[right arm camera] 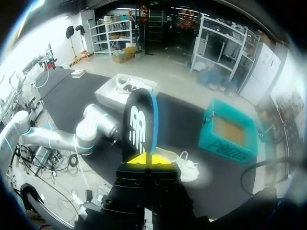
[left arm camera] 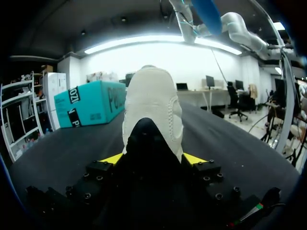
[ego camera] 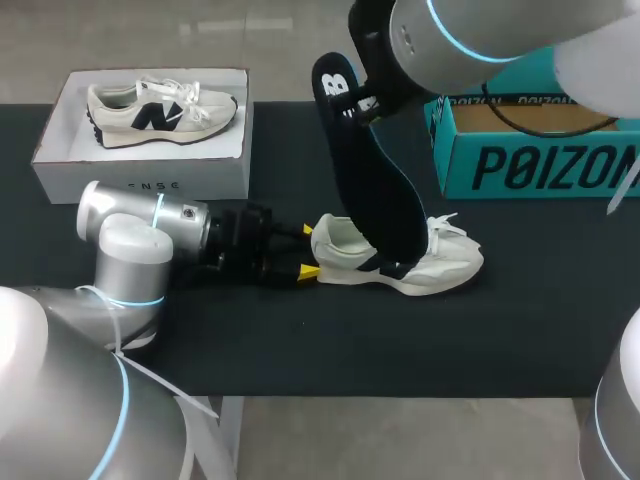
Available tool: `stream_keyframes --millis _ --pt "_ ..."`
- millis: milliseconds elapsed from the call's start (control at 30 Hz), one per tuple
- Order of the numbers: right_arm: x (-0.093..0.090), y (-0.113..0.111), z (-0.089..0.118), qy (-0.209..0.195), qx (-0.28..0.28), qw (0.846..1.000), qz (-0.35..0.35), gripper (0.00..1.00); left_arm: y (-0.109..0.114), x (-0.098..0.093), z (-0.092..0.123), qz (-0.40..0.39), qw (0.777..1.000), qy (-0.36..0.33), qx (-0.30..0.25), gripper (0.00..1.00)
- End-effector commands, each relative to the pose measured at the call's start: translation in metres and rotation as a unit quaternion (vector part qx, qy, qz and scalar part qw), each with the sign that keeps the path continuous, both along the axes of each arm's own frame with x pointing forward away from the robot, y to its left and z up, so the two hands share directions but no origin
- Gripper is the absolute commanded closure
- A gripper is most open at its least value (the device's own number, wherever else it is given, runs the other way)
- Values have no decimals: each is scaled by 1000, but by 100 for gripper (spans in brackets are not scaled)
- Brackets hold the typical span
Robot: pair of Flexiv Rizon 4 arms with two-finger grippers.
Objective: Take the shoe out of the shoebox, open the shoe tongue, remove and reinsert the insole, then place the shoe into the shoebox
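Shoe: a white shoe (ego camera: 440, 262) lies on its sole on the black table (ego camera: 300, 350), near the middle, outside both boxes, with its heel toward the left arm and its loose laces at the far end.
Left gripper: it (ego camera: 306, 250) lies low along the table at the heel; in the left wrist view its yellow tips (left arm camera: 112, 158) press the heel (left arm camera: 152, 105) from both sides, set about a heel's width apart and clamped on it.
Insole: a black insole (ego camera: 385, 190) stands steeply over the shoe, leaning, with its lower end hanging free in the air above the shoe, and its logo end up.
Right gripper: it (right arm camera: 149, 159) comes in from above and is closed narrowly on the insole's upper end (right arm camera: 140, 124), fingers nearly together with the thin edge pinched between them.
White box: an open shoebox (ego camera: 60, 140) sits at the table's far left, with a second shoe (ego camera: 160, 112) lying on its side inside.
Teal box: an open teal box (ego camera: 540, 165) stands at the far right, well apart from the shoe.
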State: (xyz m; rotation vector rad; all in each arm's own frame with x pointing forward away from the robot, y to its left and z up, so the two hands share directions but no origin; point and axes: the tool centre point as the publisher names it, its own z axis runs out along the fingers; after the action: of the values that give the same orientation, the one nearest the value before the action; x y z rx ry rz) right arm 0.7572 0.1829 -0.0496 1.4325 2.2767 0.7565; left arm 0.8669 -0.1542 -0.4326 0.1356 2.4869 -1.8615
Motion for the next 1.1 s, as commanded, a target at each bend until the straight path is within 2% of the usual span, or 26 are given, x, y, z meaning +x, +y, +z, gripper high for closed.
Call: stream_keyframes --millis 33,200,467,633,767,900,1100 --pt "-24 -18 14 -12 14 1000 -6 100 0 0 -2 0 1000 0 1 100" --pt "-23 -28 19 -9 21 1000 -2 100 0 0 -2 0 1000 0 1 100" --pt "-15 -59 26 -5 50 998 27 100 0 0 -2 0 1000 0 1 100" --pt "-27 -77 38 -15 74 996 45 100 0 0 -2 0 1000 0 1 100" --pt "-38 -81 44 -28 88 994 52 100 0 0 -2 0 1000 0 1 100" --pt "-45 -81 47 -36 95 993 55 100 0 0 -2 0 1000 0 1 100" --pt "-55 -75 57 -54 140 987 60 100 0 0 -2 0 1000 0 1 100"
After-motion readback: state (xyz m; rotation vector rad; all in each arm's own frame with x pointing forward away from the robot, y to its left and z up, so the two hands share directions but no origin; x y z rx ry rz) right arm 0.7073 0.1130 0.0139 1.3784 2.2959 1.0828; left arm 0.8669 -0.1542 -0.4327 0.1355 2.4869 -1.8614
